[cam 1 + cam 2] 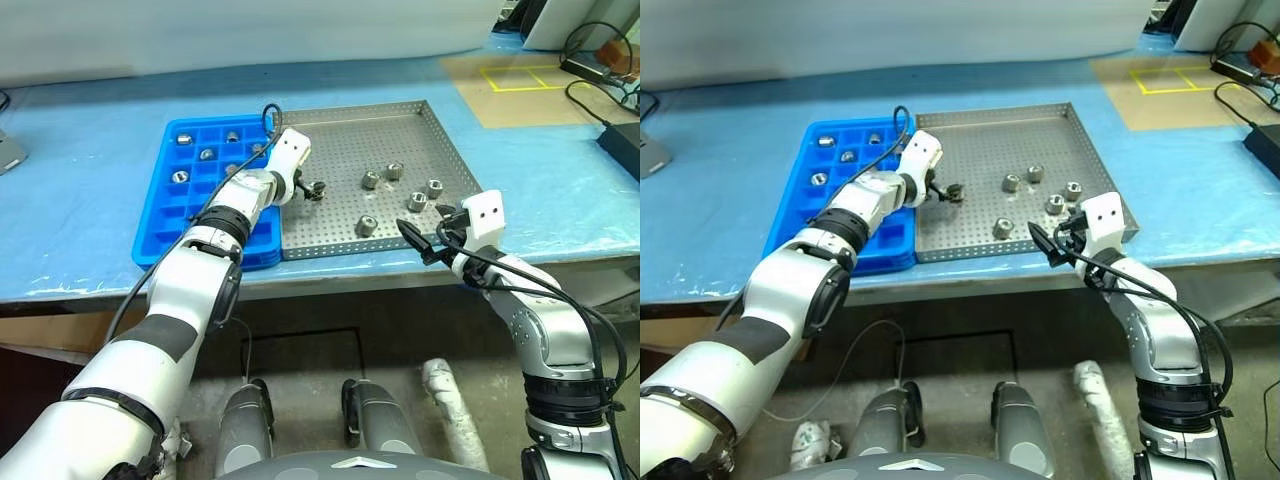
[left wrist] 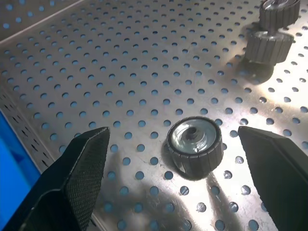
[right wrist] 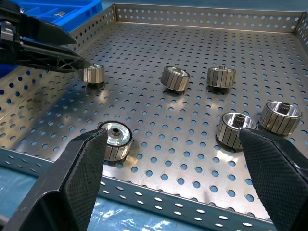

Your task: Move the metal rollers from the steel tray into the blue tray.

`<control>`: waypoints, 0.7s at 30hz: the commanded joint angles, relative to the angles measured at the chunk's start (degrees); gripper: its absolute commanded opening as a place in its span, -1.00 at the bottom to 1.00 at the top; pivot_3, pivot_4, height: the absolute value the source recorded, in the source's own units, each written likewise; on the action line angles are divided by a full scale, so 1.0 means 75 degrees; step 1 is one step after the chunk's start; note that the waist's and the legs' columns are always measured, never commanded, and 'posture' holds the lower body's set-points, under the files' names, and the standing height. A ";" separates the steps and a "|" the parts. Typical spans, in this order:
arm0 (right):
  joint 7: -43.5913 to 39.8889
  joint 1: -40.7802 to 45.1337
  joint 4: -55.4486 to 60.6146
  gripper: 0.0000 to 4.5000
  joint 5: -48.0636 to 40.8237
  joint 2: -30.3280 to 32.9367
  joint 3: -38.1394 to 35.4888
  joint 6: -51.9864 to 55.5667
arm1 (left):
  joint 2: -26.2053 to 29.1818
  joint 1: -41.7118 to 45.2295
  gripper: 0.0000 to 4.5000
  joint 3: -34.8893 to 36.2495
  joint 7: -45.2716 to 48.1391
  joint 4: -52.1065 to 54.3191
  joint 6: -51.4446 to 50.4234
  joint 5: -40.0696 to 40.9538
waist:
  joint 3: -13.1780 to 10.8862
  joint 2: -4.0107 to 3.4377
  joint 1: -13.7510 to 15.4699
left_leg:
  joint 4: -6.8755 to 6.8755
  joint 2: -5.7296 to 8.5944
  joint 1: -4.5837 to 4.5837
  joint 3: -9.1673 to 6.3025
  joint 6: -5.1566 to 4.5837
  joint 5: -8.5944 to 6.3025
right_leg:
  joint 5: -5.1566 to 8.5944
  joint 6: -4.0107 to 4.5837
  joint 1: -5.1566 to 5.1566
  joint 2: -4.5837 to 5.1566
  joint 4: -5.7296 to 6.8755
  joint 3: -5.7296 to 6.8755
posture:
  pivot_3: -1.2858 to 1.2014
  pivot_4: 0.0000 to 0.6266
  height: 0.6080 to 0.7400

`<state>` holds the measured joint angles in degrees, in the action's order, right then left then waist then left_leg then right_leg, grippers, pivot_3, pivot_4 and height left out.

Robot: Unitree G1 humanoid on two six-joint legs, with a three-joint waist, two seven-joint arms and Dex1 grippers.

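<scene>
On perforated steel tray [image 3: 202,159], ribbed metal rollers [image 2: 195,147].

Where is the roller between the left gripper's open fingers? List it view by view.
Left eye: roller on the steel tray, left part, nearest the blue tray.
Right eye: same place.
Left wrist: between the left gripper's fingers.
Right wrist: at those fingertips.
Shared landmark: the tray's perforated floor.

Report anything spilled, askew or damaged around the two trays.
Nothing stands out. The loose metal rollers all lie inside the steel tray; others sit in compartments of the blue tray. Both trays lie flat, side by side, on the table.
</scene>
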<state>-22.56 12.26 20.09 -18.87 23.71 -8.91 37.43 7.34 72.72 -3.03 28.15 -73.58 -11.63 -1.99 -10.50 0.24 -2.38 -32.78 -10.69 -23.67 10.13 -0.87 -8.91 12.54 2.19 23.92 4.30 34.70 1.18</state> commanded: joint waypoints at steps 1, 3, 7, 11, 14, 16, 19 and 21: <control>0.0214 -0.0090 0.0603 0.99 -0.0159 -0.0164 -0.0065 0.0053 | -0.0038 0.0260 1.00 -0.0124 0.0055 -0.0002 0.0090 -0.0270 | 0.0000 0.0000 -0.0020 | 0.0000 -0.0002 0.0000 0.0000 0.0000 0.0000 | 0.0000 0.0000 0.0000 -0.0001 -0.0001 0.0000 | -0.43 -0.52 1.00; 0.0312 -0.0154 0.0755 0.99 -0.0165 -0.0273 0.0025 0.0108 | -0.0090 0.0314 1.00 -0.0199 0.0004 -0.0047 0.0201 -0.0430 | 0.0000 0.0000 -0.0025 | 0.0003 -0.0003 0.0000 0.0000 0.0000 0.0000 | 0.0000 0.0000 0.0001 -0.0001 -0.0002 0.0001 | -0.43 -0.52 1.00; 0.0490 -0.0303 0.1006 0.99 -0.0141 -0.0459 0.0163 0.0173 | -0.0130 0.0385 1.00 -0.0345 -0.0132 -0.0171 0.0330 -0.0743 | 0.0000 0.0000 -0.0041 | 0.0003 -0.0002 -0.0001 0.0001 -0.0003 -0.0002 | 0.0000 0.0000 0.0000 -0.0001 -0.0007 0.0002 | -0.46 -0.52 1.00; 0.0695 -0.0495 0.1255 0.99 -0.0117 -0.0585 0.0192 0.0217 | -0.0161 0.0423 1.00 -0.0286 -0.0249 -0.0290 0.0375 -0.0882 | 0.0000 0.0000 -0.0101 | 0.0002 -0.0001 -0.0003 0.0000 -0.0004 -0.0003 | 0.0000 0.0000 0.0000 0.0000 -0.0009 0.0002 | -0.49 -0.52 1.00; 0.0837 -0.0643 0.1440 0.99 -0.0100 -0.0622 0.0178 0.0250 | -0.0184 0.0400 1.00 -0.0271 -0.0305 -0.0350 0.0409 -0.0983 | 0.0000 0.0000 -0.0222 | 0.0001 0.0000 -0.0006 0.0000 -0.0006 -0.0004 | 0.0000 0.0000 0.0000 0.0001 -0.0013 0.0002 | -0.51 -0.52 1.00; 0.0926 -0.0740 0.1545 0.99 -0.0104 -0.0624 0.0110 0.0262 | -0.0226 0.0377 1.00 -0.0195 -0.0314 -0.0391 0.0378 -0.0968 | 0.0000 0.0000 -0.0277 | 0.0001 0.0000 -0.0007 0.0000 -0.0008 -0.0006 | 0.0000 0.0000 0.0000 0.0001 -0.0015 0.0001 | -0.52 -0.52 1.00; 0.1062 -0.0860 0.1690 1.00 -0.0111 -0.0617 0.0005 0.0267 | -0.0217 0.0289 0.92 -0.0124 -0.0448 -0.0468 0.0232 -0.0998 | 0.0000 0.0000 -0.0408 | 0.0001 0.0000 -0.0009 0.0001 -0.0009 -0.0007 | 0.0000 -0.0001 0.0000 0.0000 -0.0021 0.0003 | -0.55 -0.52 1.00; 0.1132 -0.0902 0.1758 1.00 -0.0111 -0.0607 -0.0039 0.0267 | -0.0181 0.0242 0.74 -0.0047 -0.0624 -0.0508 0.0150 -0.0993 | 0.0000 0.0000 -0.0530 | 0.0000 0.0001 -0.0013 0.0000 -0.0013 -0.0009 | 0.0001 -0.0001 0.0000 0.0000 -0.0026 0.0003 | -0.56 -0.52 1.00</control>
<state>-14.67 5.66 30.17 -19.33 19.05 -7.76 39.72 5.56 73.75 -4.11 24.58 -77.86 -10.29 -9.36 -10.51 0.24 -6.36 -32.80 -10.67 -23.78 10.13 -0.99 -8.99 12.55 2.19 23.93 4.30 34.50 1.21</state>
